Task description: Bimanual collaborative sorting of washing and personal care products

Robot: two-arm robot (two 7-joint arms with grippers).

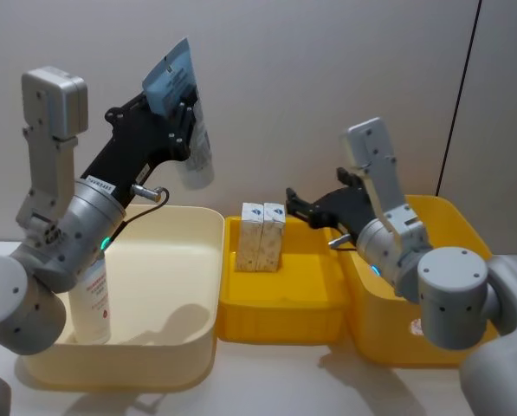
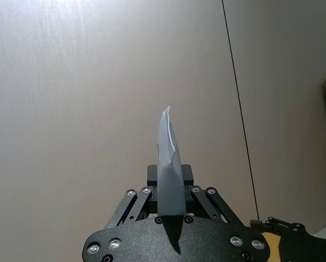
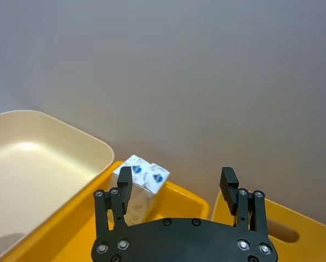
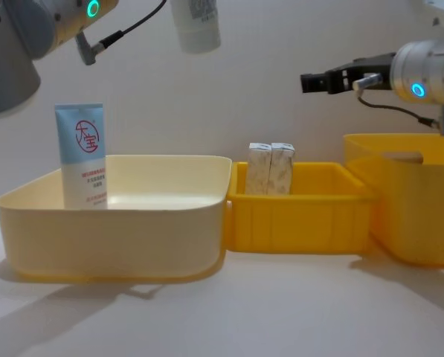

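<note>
High above the cream bin (image 1: 197, 260), my left gripper (image 1: 178, 113) is shut on a pale blue squeeze tube (image 1: 196, 156), crimped end up and white cap down. In the left wrist view the same tube (image 2: 170, 164) stands edge-on between the fingers. A second pale blue tube (image 4: 80, 152) with a red round logo stands upright in the cream bin's left corner. Two small white cartons (image 1: 262, 234) stand side by side in the small yellow bin (image 1: 280, 316). Just right of and above them, my right gripper (image 1: 297, 206) hangs open and holds nothing, and its wrist view shows the cartons (image 3: 146, 177) ahead.
A taller yellow bin (image 1: 466, 230) sits at the right, touching the small yellow one, with my right arm above it. The cream bin (image 4: 117, 223) is mostly bare inside. A plain wall stands close behind the bins. White table (image 4: 244, 312) lies in front.
</note>
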